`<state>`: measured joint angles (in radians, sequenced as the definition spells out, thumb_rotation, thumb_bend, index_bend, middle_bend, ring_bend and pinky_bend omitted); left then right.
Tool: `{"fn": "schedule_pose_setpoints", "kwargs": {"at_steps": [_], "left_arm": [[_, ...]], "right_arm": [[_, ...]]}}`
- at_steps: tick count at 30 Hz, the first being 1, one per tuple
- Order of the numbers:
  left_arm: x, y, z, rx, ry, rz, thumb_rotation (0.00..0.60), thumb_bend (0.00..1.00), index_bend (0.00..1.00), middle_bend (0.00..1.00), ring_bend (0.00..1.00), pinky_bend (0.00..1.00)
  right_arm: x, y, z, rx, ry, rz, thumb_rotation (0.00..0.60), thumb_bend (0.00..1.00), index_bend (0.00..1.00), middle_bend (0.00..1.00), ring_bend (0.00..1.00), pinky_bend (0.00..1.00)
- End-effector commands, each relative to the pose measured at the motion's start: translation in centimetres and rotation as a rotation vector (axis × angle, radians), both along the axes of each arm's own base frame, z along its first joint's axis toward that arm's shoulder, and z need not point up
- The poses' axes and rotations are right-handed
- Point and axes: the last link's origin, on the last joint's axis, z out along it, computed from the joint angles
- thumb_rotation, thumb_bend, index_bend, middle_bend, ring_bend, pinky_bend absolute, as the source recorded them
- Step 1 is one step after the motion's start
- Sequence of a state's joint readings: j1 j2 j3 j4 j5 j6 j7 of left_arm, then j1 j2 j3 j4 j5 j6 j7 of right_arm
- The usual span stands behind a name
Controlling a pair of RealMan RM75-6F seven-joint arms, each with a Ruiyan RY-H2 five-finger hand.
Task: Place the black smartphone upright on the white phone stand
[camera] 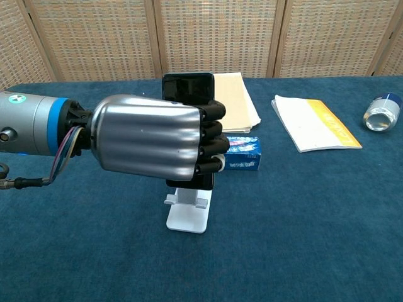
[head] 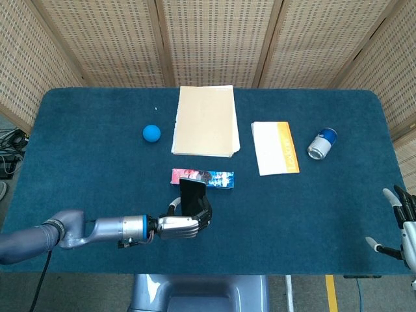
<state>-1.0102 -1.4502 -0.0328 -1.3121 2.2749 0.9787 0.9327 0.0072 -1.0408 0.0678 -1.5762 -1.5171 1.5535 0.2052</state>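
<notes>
Chest view gives us the clearest look: our left hand (camera: 154, 138) is wrapped around the black smartphone (camera: 187, 88), fingers (camera: 211, 135) curled across its face, holding it upright. The phone's top edge rises above the hand, and its lower end sits right over the white phone stand (camera: 187, 212), of which only the base and front lip show below the hand. We cannot tell whether the phone already rests on that lip or hangs just above it.

Taking the stand as our landmark, the blue cookie box (camera: 242, 154) lies directly behind it, with a small clear gap between them. Behind the box lies the tan folder (camera: 242, 97). Off to the stand's right and further back rests the white and orange booklet (camera: 315, 123), and beyond that, near the table edge, a blue can (camera: 381, 113) lies on its side.

In the head view the left hand (head: 185, 221) and smartphone (head: 192, 192) cover the stand entirely, just in front of the cookie box (head: 218, 177). A blue ball (head: 151, 133) sits well apart, behind and to the left of the stand's spot. Our right hand (head: 400, 224) hovers at the far right edge of the blue table (head: 78, 169), well away from the stand, fingers spread and holding nothing.
</notes>
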Motion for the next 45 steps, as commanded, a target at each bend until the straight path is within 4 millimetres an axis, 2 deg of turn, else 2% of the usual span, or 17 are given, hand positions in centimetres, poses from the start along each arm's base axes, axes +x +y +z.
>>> {"fn": "schedule_pose_setpoints", "kwargs": {"at_steps": [1, 16, 31, 33, 34, 37, 38, 40, 45], "left_arm": [[0.1, 0.1, -0.3, 0.014, 0.018, -0.005, 0.6, 0.12, 0.56, 0.45, 0.47, 0.38], [-0.4, 0.1, -1.7, 0.022, 0.06, 0.004, 0.6, 0.12, 0.55, 0.45, 0.47, 0.38], [-0.9, -0.3, -2.6, 0.021, 0.086, -0.015, 0.6, 0.12, 0.54, 0.43, 0.46, 0.32], [-0.9, -0.4, -2.6, 0.02, 0.087, -0.015, 0.6, 0.12, 0.5, 0.39, 0.42, 0.29], [-1.0, -0.4, -2.6, 0.018, 0.087, -0.013, 0.6, 0.1, 0.43, 0.32, 0.35, 0.26], [-1.2, -0.4, -2.4, 0.022, 0.088, -0.004, 0.6, 0.01, 0.14, 0.06, 0.09, 0.12], [-1.2, -0.4, -2.4, 0.022, 0.088, 0.002, 0.6, 0.0, 0.05, 0.01, 0.03, 0.07], [-1.3, -0.4, -2.0, 0.026, 0.084, 0.002, 0.6, 0.0, 0.0, 0.0, 0.0, 0.02], [-1.4, -0.4, -1.0, 0.042, 0.074, 0.004, 0.6, 0.0, 0.0, 0.0, 0.0, 0.0]], "right_arm": [[-0.1, 0.0, 0.1, -0.001, -0.004, -0.001, 0.6, 0.0, 0.05, 0.0, 0.0, 0.0], [-0.1, 0.0, 0.3, -0.001, -0.015, 0.0, 0.6, 0.0, 0.05, 0.0, 0.0, 0.0], [-0.1, 0.0, 0.5, -0.001, -0.022, 0.003, 0.6, 0.0, 0.05, 0.0, 0.0, 0.0], [-0.1, 0.0, 0.5, 0.0, -0.022, 0.003, 0.6, 0.0, 0.05, 0.0, 0.0, 0.0], [-0.1, 0.0, 0.5, -0.001, -0.021, 0.003, 0.6, 0.0, 0.05, 0.0, 0.0, 0.0], [-0.1, 0.0, 0.5, -0.001, -0.021, 0.003, 0.6, 0.0, 0.05, 0.0, 0.0, 0.0], [-0.1, 0.0, 0.5, -0.001, -0.021, 0.004, 0.6, 0.0, 0.05, 0.0, 0.0, 0.0], [-0.1, 0.0, 0.5, -0.001, -0.022, 0.004, 0.6, 0.0, 0.05, 0.0, 0.0, 0.0], [0.1, 0.0, 0.3, 0.005, -0.019, 0.01, 0.6, 0.0, 0.05, 0.0, 0.0, 0.0]]}}
